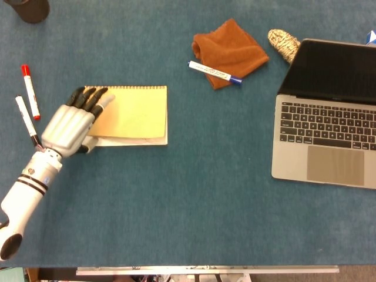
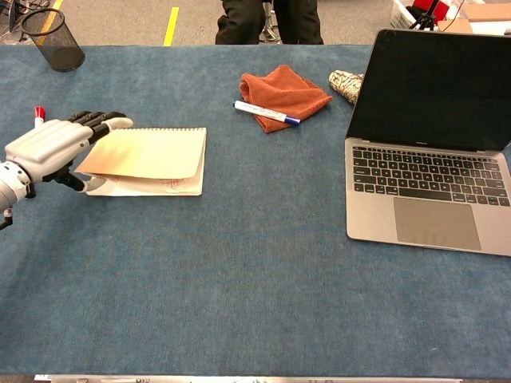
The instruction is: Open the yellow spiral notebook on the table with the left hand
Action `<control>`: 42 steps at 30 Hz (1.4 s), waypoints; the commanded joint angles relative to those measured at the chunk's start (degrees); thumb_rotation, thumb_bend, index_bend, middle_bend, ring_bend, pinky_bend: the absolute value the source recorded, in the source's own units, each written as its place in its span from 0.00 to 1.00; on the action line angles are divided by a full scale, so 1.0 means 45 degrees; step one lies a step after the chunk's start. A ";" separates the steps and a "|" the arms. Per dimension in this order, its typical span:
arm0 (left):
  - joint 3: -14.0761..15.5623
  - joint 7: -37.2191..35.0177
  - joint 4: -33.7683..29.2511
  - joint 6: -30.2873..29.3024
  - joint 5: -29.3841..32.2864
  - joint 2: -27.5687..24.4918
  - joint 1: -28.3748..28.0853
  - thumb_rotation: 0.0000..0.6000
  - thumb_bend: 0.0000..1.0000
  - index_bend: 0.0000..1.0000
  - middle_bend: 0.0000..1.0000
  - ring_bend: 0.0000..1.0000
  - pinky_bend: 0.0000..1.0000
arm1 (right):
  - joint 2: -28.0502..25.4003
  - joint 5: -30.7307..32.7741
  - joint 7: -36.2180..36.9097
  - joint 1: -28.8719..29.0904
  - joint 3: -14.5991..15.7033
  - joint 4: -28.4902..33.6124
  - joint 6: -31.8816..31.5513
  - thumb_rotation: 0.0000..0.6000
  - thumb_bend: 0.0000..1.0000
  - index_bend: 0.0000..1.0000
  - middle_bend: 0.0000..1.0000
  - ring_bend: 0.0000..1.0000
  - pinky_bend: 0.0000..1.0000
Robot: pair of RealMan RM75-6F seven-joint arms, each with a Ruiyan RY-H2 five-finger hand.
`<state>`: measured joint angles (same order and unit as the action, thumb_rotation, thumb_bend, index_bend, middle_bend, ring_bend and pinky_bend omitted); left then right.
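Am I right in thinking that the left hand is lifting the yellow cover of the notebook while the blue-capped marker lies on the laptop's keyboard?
Not quite. The blue-capped marker lies on the orange cloth, not on the keyboard of the laptop, as the head view shows. The rest holds: the left hand is lifting the yellow cover of the notebook, with a white page showing beneath it.

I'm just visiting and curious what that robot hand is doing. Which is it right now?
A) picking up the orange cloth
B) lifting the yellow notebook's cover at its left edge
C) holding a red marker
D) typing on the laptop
B: the left hand grips the cover of the yellow notebook at its left edge, raised off the white page beneath.
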<state>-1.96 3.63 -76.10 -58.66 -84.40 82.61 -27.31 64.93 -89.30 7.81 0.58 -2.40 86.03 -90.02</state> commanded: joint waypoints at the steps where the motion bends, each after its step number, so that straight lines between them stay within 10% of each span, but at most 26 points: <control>1: -0.0206 0.0518 -0.0672 -0.0020 0.0475 -0.0448 0.0009 1.00 0.27 0.00 0.00 0.00 0.00 | 0.0016 0.0007 0.0051 -0.0021 0.0022 -0.0046 0.0011 1.00 0.19 0.16 0.21 0.10 0.18; 19: -0.1062 -0.0822 -0.2669 -0.1195 0.0876 -0.1045 0.0082 1.00 0.24 0.32 0.25 0.13 0.00 | 0.0105 -0.0081 0.0249 -0.0016 0.0048 -0.0220 0.0027 1.00 0.19 0.16 0.21 0.10 0.18; 26: -0.1385 -0.1105 -0.2479 0.0726 0.1658 -0.0759 -0.1058 0.55 0.20 0.31 0.25 0.13 0.00 | -0.0022 -0.0260 0.0150 -0.0001 0.0094 -0.0093 -0.0028 1.00 0.19 0.16 0.21 0.10 0.18; 42: -0.1932 0.1612 -0.0475 0.2787 0.4598 0.1102 -0.3010 0.14 0.17 0.24 0.20 0.06 0.00 | -0.0085 -0.0272 0.0055 -0.0039 0.0149 0.0032 -0.0032 1.00 0.19 0.16 0.21 0.10 0.18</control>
<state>-10.47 9.38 -79.72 -47.06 -65.25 86.32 -39.84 64.54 -90.53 8.05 0.42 -1.73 86.18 -90.17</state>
